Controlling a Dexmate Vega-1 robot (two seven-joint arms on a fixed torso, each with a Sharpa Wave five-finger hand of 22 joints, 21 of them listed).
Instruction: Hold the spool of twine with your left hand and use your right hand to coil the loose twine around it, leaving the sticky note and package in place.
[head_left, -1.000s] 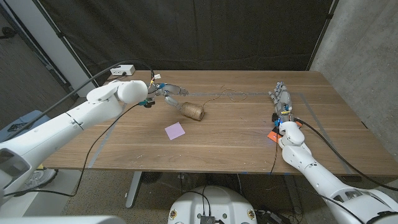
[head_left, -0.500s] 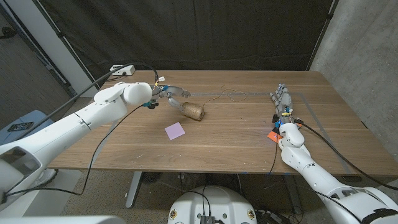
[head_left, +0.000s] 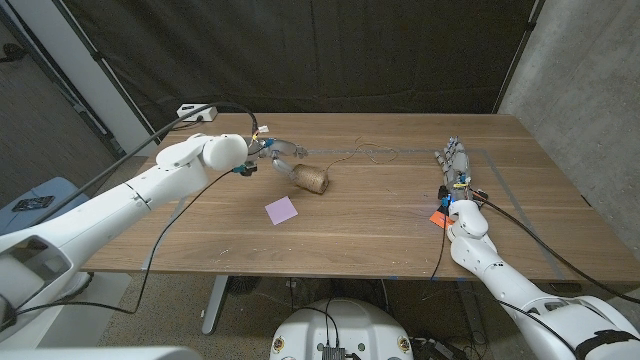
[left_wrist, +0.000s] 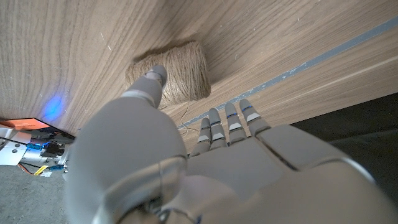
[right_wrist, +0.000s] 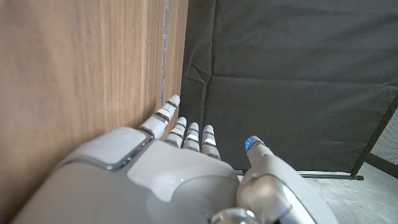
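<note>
Smooth grey left hand (left_wrist: 186, 168) beside rough cylindrical twine spool (head_left: 312, 179).

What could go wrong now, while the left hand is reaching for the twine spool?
The left hand is open beside the spool, not gripping it; a push could roll the spool toward the sticky note. The loose twine lies near the right hand, so dragging it might pull the unheld spool.
</note>
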